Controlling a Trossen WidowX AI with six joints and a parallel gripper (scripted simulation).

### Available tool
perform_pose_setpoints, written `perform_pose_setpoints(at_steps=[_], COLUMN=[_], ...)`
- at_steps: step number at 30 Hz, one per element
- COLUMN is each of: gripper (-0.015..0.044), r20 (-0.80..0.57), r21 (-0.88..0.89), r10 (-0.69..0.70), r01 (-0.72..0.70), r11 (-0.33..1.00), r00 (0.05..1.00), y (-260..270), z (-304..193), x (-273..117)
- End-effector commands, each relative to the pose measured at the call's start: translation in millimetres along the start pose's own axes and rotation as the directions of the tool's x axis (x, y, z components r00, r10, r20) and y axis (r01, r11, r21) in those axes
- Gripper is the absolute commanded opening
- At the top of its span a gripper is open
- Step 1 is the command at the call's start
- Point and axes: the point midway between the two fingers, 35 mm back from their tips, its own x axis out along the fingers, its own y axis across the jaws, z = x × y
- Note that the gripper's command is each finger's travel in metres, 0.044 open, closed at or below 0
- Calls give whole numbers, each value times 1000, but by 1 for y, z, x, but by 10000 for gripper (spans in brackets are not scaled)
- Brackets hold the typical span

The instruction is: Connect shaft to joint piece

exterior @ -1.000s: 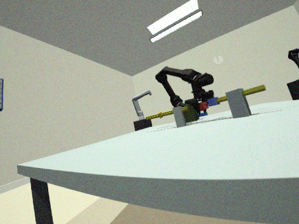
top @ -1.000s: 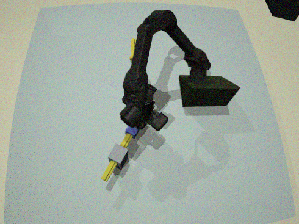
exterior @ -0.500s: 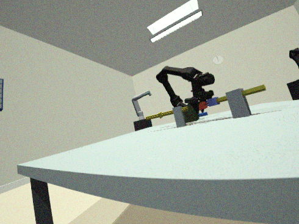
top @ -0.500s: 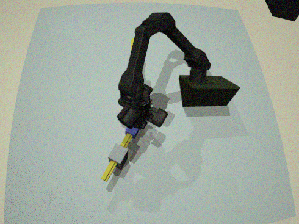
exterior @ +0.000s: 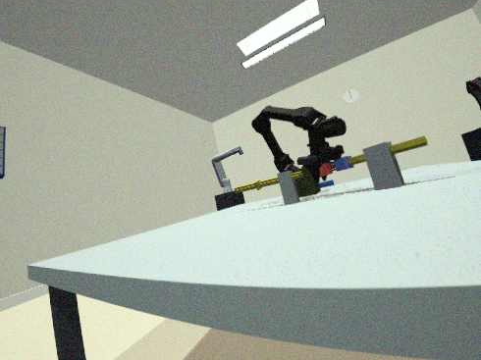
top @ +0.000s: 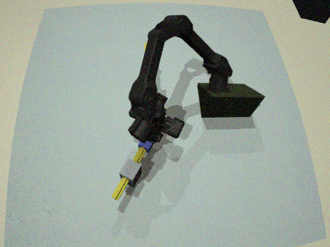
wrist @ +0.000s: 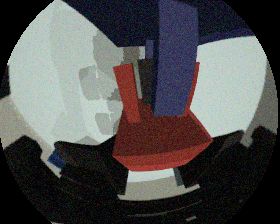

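Top view: my arm (top: 152, 62) (exterior: 265, 129) arches up from a dark base box (top: 226, 106) (exterior: 307, 182) and comes down beside the large grey block (top: 130, 170) (exterior: 384, 167) on the pale counter (top: 67, 101) (exterior: 245, 250) (wrist: 225, 90). Through that block runs a yellow shaft (top: 120, 188) (exterior: 409, 145), slanting, with a blue end piece (top: 145, 145) (exterior: 343, 163) (wrist: 177, 65) on the side nearer me. Beyond my wrist, well apart from the block, a sliver of the second yellow shaft (top: 145, 46) (exterior: 272, 181) peeks out. My wrist hides the joint piece here.

Exterior view: the red joint piece (exterior: 326, 169) (wrist: 160, 137) sits just beside the blue end piece, on the side of it away from the large block. The second shaft passes through a smaller grey block (exterior: 289, 187), well apart from the large one, with a collar (exterior: 258, 184) further out.

Wrist view: my fingers are closed on the red joint piece, one either side. Its two upright prongs stand apart, and the blue end piece reaches down between them. I cannot tell whether its opening lines up with the second shaft.
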Motion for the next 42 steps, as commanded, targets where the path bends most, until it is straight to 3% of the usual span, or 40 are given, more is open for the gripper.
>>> perform_pose_setpoints(at_steps=[1, 22, 27, 30, 41, 42], gripper=[0, 0, 131, 147, 436, 440], r20=[-3, -3, -3, -3, -3, -3], r21=[-12, -2, -2, -2, -2, -2], r10=[-3, 0, 0, 0, 0, 0], r01=[3, 0, 0, 0, 0, 0], r11=[1000, 1000, 1000, 1000, 1000, 1000], r00=[1000, 1000, 1000, 1000, 1000, 1000], y=[-1, 0, 0, 0, 0, 0], z=[0, 0, 0, 0, 0, 0], x=[0, 0, 0, 0, 0, 0])
